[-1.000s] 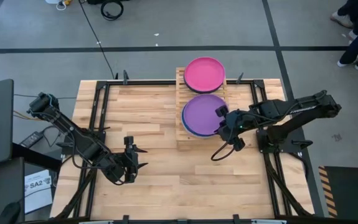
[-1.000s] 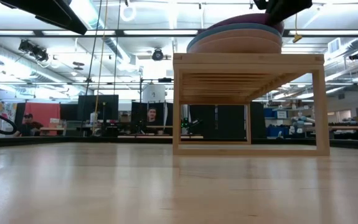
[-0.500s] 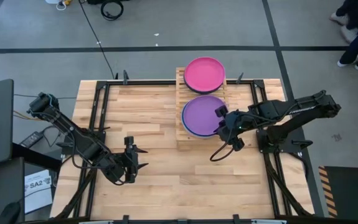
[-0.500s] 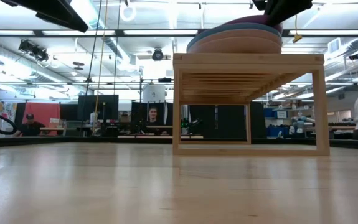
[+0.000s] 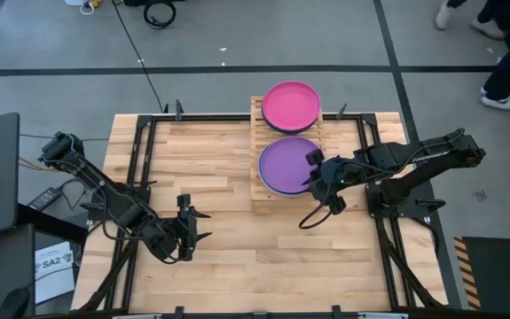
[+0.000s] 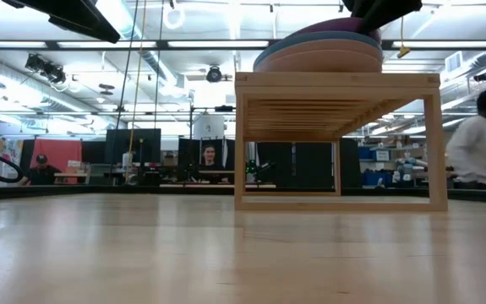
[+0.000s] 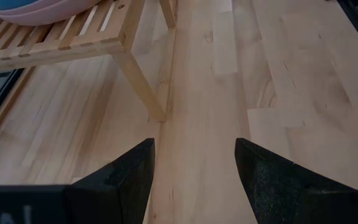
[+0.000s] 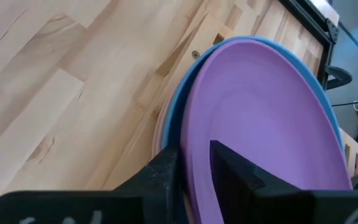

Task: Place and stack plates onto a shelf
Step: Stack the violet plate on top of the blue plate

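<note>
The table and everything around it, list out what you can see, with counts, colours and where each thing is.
Shelf: one, light wood, slatted, at the far middle of the table.
Purple plate: one, top of a stack on the shelf's near part; blue and salmon plates show beneath it.
Magenta plate: one, on the shelf's far part.
Table: one, pale wooden planks, black frame.
People: at least three, in the room behind the table, one in a white top on the right.
Left gripper: open, empty, over the table's near left.
Right gripper: jaws straddling the purple plate's rim at its right edge.
</note>
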Controlling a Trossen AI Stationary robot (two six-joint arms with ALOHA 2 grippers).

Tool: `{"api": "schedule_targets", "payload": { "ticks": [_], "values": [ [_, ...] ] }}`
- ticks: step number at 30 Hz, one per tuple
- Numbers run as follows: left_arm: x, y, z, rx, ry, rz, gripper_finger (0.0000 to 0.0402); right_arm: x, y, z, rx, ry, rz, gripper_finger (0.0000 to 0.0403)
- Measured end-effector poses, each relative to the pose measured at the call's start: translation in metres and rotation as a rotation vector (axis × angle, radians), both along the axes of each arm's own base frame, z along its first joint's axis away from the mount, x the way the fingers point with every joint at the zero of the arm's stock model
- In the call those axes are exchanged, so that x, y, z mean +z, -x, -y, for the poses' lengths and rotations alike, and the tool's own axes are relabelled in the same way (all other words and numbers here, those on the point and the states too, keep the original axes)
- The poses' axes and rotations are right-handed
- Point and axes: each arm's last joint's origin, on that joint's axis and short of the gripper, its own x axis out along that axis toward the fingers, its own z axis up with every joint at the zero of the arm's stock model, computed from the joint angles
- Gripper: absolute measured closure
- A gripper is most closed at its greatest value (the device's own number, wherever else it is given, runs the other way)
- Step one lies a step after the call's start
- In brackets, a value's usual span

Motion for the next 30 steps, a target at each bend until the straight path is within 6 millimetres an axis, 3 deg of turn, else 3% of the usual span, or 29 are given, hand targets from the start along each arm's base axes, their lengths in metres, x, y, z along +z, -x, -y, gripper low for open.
{"api": "schedule_targets", "payload": {
  "ticks": [13,30],
  "values": [
    [0.0,0.0,0.0,-0.001,-0.002,-0.001,0.0173,0.002,-0.004,0.008,-0.044,-0.01,0.034,0.0273],
    [0.0,0.0,0.0,-0.006,-0.01,-0.003,0.0173,0.002,-0.004,0.011,-0.118,-0.065,0.047,0.0252]
  ]
}}
